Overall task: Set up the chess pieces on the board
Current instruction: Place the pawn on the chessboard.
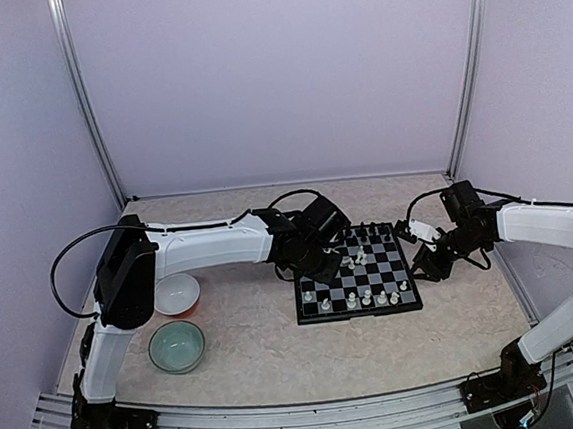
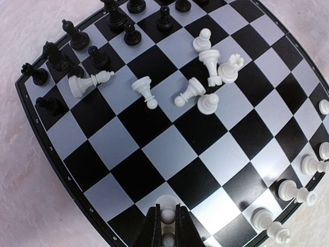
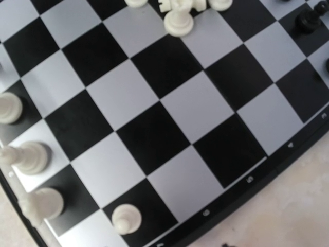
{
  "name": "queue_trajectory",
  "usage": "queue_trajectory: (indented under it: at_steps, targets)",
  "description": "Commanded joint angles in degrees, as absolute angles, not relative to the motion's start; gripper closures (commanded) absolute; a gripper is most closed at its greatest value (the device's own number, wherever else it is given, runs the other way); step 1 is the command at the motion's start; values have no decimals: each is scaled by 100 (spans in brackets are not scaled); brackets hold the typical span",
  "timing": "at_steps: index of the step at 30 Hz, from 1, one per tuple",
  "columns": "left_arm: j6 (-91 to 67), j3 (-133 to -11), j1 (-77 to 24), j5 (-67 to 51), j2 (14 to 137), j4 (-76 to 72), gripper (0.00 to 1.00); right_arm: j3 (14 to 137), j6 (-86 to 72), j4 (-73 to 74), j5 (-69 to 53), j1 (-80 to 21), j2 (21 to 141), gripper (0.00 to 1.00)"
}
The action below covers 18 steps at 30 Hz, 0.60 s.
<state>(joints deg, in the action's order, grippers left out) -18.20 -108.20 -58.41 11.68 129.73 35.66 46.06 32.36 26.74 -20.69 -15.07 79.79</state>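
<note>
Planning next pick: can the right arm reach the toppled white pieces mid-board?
Probably yes: right pincer sits at the board's edge, bare squares lead to the pile, left pincer is on the far side.

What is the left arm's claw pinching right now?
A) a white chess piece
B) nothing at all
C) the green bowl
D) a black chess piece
A: the left wrist view shows the left gripper closed on a white piece at the edge of the board.

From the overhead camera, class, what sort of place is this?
Probably a robot lab test cell: plain walls with metal frame posts, two robot arms bolted at the table edge, and a chessboard staged beside two bowls.
</note>
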Motion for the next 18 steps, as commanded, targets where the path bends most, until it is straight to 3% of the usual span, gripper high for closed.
queue_trajectory:
  at_steps: [1,18]
  targets:
    - [-1881,-10648,-5821,1165,12858,3572,94,4544,3287,2752,-2073,-1564,8051,54]
    - [-1978,-10451,-5998,932,12977,3542,95,4553,3296,2765,-2064,-1582,8111,54]
